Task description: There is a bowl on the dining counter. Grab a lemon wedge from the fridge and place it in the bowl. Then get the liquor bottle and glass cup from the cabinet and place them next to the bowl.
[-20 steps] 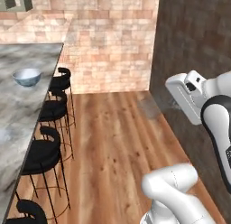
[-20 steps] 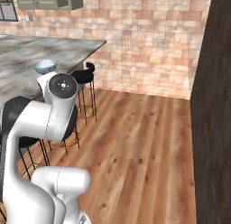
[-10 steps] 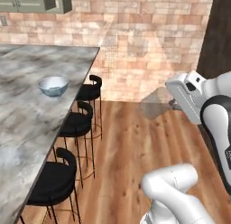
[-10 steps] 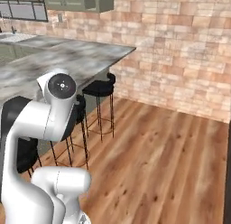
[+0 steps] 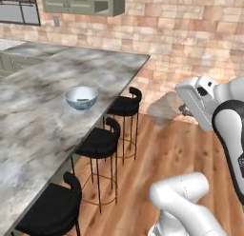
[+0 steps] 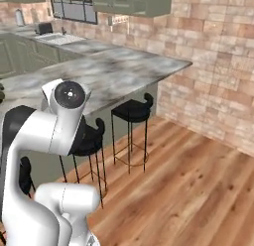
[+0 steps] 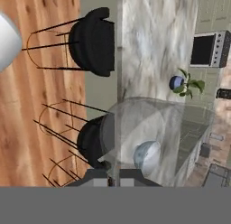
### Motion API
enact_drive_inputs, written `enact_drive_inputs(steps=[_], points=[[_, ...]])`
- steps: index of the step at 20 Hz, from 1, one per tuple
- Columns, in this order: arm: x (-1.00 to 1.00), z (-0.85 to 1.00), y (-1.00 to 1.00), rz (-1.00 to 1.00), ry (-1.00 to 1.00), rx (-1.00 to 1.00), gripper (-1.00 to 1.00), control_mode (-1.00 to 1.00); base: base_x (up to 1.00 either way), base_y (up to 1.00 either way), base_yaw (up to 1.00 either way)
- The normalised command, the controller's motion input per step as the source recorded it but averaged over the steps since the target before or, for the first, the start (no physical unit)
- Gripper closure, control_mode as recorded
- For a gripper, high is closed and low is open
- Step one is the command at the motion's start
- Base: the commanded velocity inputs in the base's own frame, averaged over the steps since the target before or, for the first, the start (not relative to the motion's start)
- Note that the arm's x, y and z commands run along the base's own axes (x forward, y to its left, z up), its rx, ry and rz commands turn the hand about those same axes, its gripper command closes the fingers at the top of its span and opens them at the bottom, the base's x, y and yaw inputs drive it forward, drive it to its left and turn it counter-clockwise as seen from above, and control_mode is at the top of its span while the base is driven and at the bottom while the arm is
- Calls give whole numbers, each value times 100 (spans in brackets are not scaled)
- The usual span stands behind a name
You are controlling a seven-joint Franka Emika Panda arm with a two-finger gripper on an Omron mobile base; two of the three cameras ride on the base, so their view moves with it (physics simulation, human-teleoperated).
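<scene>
Clear glass cup (image 7: 153, 128) was pinched in the gripper (image 7: 114, 177). The jaws were drawn almost together on the cup's thin wall, and the cup's body spread out ahead of the fingertips. In the left base view the glass cup (image 5: 164, 106) showed as a faint see-through shape just off the gripper (image 5: 183, 109), in the air above the wood floor (image 5: 167, 154).

Arm pose: the arm rose at the right of the left base view. The upper links folded back on themselves, and the hand sat level at about counter height, pointing left towards the stools (image 5: 100, 142). In the right base view a round dark joint cap (image 6: 69, 95) faced the camera, with the white links curving down to the base.

The hand camera was rolled about a quarter turn, so the floor ran down the left of its view and the counter edge ran top to bottom.

Bowl (image 5: 81, 97) stood on the grey marbled dining counter (image 5: 38, 111), near the edge above the stools and well apart from the cup. In the hand view the bowl (image 7: 146, 157) appeared through the glass. A small greenish shape lay inside it, too small to identify.

Farther out, a potted plant (image 7: 185, 85) stood on the counter and a toaster oven (image 7: 207, 48) beyond it. A brick wall (image 5: 190, 40) and green cabinets (image 5: 81, 2) closed the room.
</scene>
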Motion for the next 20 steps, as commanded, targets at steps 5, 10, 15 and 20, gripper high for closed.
enact_drive_inputs(steps=[5, 10, 15, 20], points=[[0, 0, 0, 0, 0, 0, 100, 100, 48, -62, 51], [0, 0, 0, 0, 0, 0, 100, 100, 40, -56, 55], [0, 0, 0, 0, 0, 0, 100, 100, 37, -54, 57], [0, 0, 0, 0, 0, 0, 100, 100, 39, -58, 55]])
